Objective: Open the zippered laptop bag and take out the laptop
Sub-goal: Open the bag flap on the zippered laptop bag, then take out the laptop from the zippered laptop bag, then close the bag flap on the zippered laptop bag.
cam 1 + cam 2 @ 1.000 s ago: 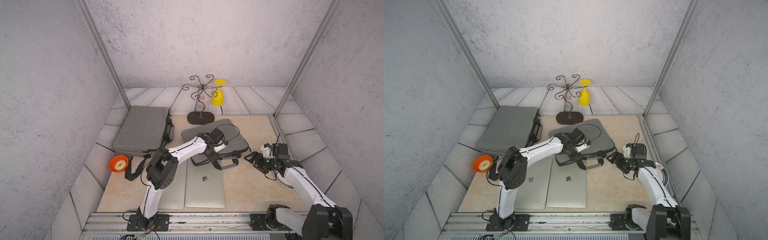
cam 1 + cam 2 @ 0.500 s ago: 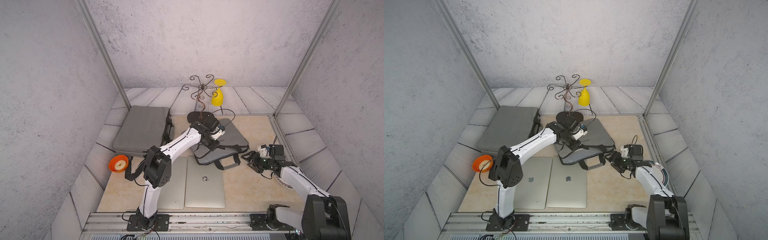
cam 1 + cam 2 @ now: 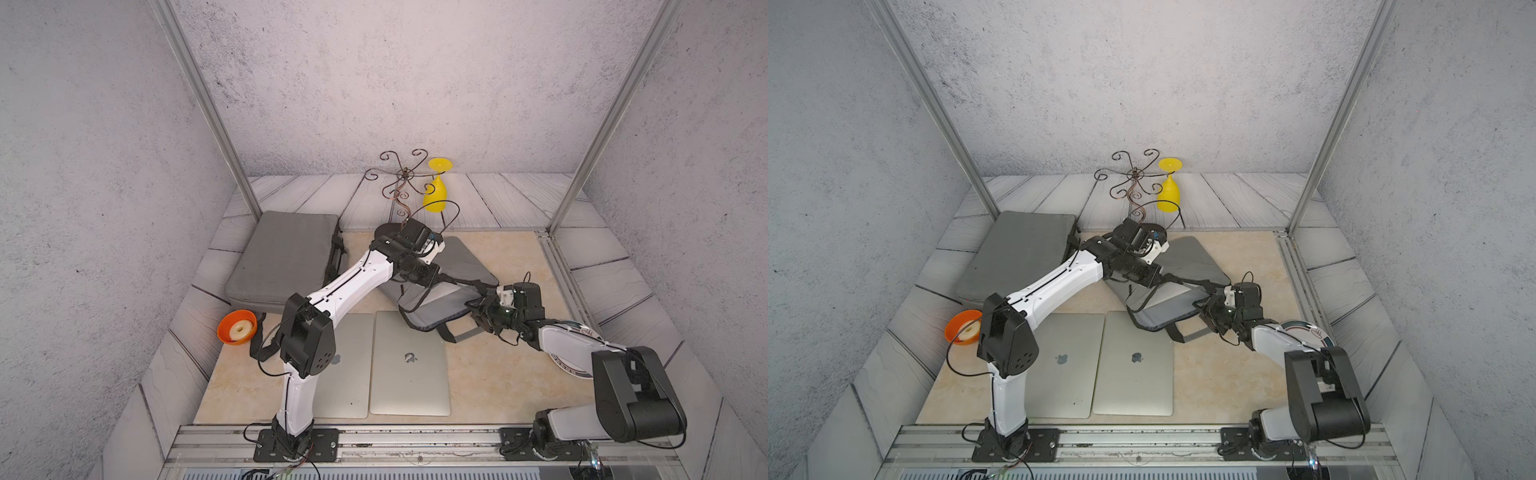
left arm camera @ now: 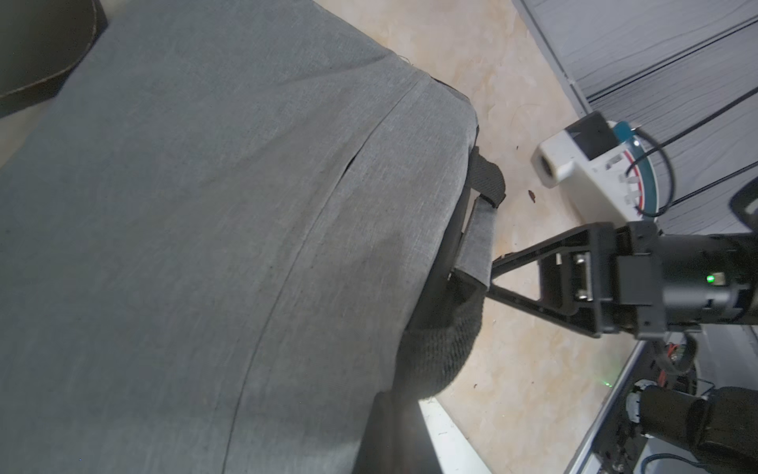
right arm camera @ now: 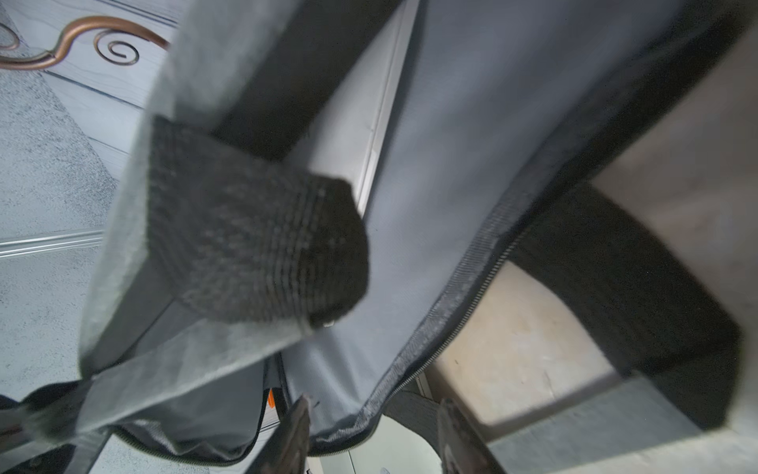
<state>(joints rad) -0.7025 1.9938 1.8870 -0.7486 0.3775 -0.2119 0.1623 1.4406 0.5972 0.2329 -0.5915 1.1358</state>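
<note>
The grey laptop bag (image 3: 469, 266) (image 3: 1192, 262) lies unzipped at mid-table, its upper flap lifted off the lower flap (image 3: 432, 311). My left gripper (image 3: 432, 277) is shut on the flap's black handle strap; its jaws show at the bottom of the left wrist view. My right gripper (image 3: 478, 309) (image 5: 375, 402) stands open at the bag's right side. The lower flap's zipper edge (image 5: 451, 307) hangs between its fingers, touching one. A pale flat edge (image 5: 381, 123) shows inside the bag; I cannot tell whether it is the laptop.
Two silver laptops (image 3: 409, 363) (image 3: 345, 374) lie side by side at the front. A second grey bag (image 3: 286, 257) sits back left with an orange bowl (image 3: 236, 326) beside it. A wire stand (image 3: 401, 187) holding a yellow glass (image 3: 435, 195) is behind. A plate (image 3: 1308, 328) lies under the right arm.
My left gripper has pulled the upper flap up and back, opening the bag wider. The right gripper has moved in to the bag's right edge and its jaws have narrowed.
</note>
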